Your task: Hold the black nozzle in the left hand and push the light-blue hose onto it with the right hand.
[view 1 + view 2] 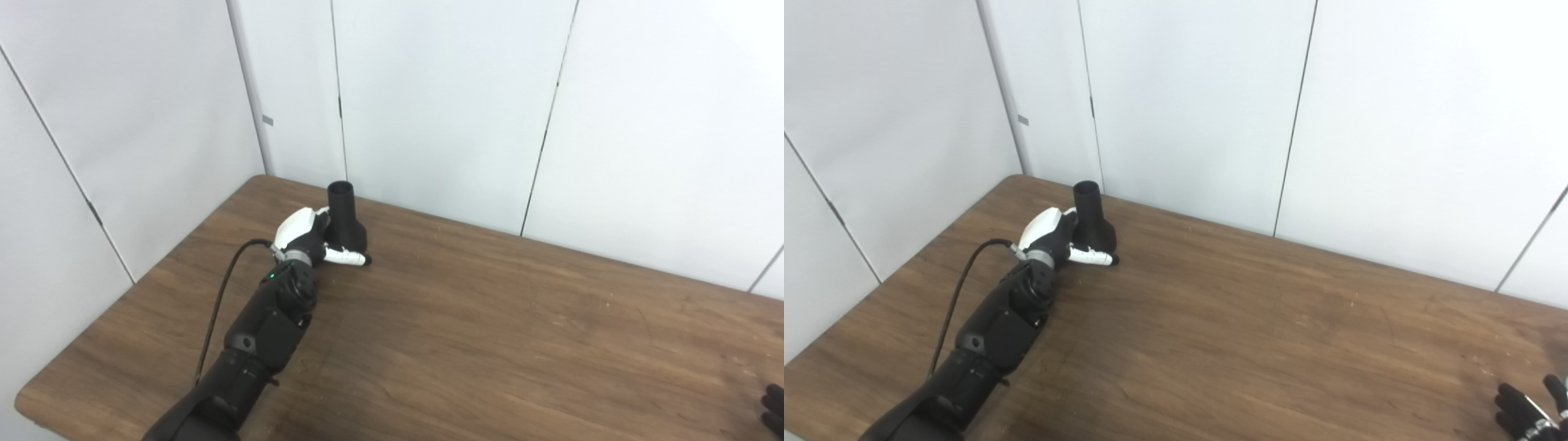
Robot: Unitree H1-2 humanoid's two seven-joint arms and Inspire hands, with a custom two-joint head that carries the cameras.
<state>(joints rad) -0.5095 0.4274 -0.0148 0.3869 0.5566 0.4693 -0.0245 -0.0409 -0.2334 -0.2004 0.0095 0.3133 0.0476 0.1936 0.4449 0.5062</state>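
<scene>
No readable text, labels, brands, numbers or signs show in either view.

The black nozzle (1093, 215) stands upright on the wooden table (1249, 331), its narrow open end up, near the far left corner. The left hand (1059, 240) is against the nozzle's near-left side, with one white finger (1093, 256) lying along the nozzle's wide base. Far from the nozzle, at the lower right corner, the right hand's (1531, 411) dark fingertips are spread apart.
</scene>
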